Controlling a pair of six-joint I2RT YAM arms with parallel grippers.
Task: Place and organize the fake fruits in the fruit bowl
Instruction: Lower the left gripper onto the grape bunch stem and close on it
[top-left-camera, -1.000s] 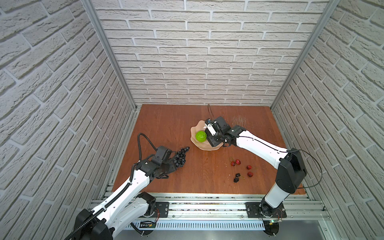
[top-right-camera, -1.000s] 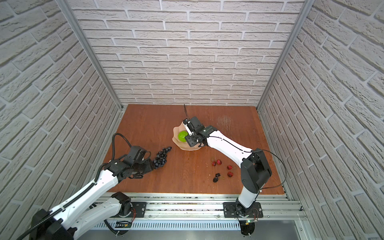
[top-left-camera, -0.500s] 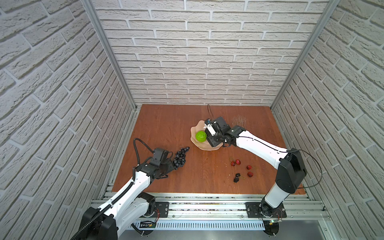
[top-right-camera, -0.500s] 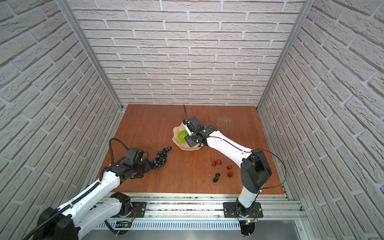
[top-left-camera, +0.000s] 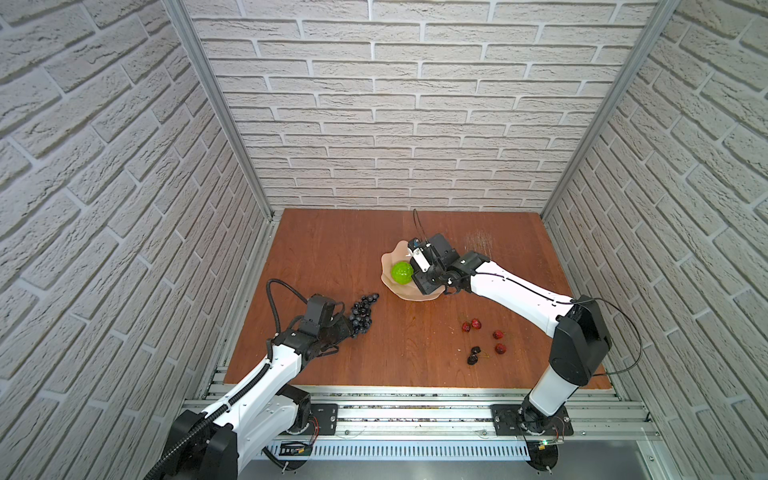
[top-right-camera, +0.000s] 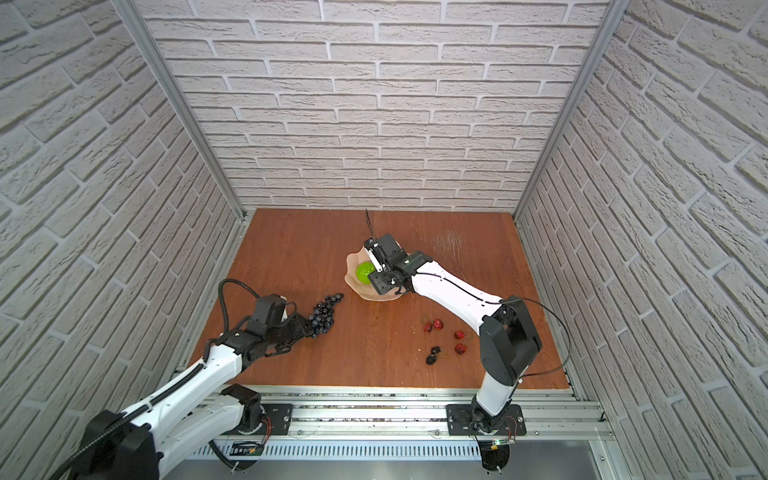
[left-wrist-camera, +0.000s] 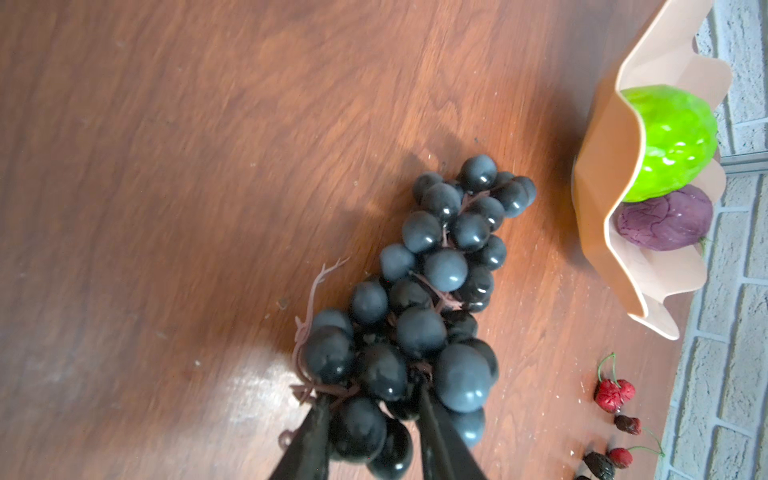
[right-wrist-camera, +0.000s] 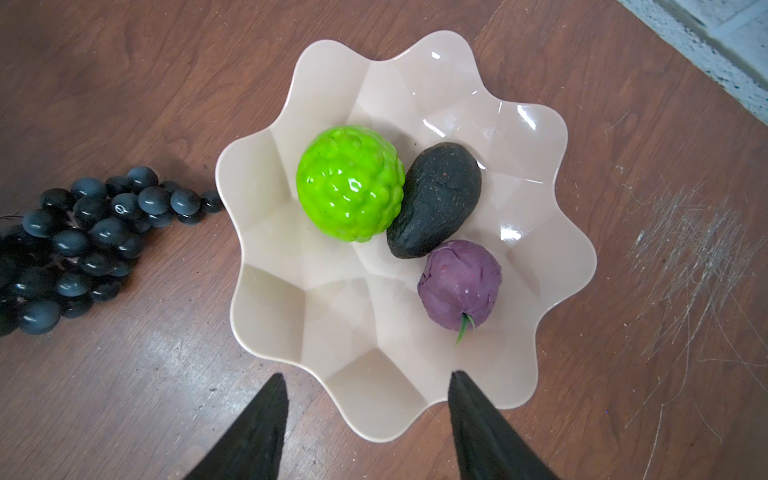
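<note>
The dark grape bunch lies on the wooden table at the left. My left gripper is closing on its stem end, with grapes squeezed between the fingers. The pale pink scalloped fruit bowl holds the bumpy lime-green ball, the black avocado and the small purple fruit. My right gripper hovers open over the bowl's near rim, holding nothing. Red strawberries and dark stemmed cherries lie on the table right of the middle, below the right forearm in both top views.
Brick-pattern walls close the table in on three sides. A metal rail with both arm bases runs along the front edge. A scratched patch marks the wood beside the bowl.
The left gripper's jaws have narrowed around the stem end of the grape bunch, and its arm has shifted slightly. The right arm and the bowl's fruits have not moved.
</note>
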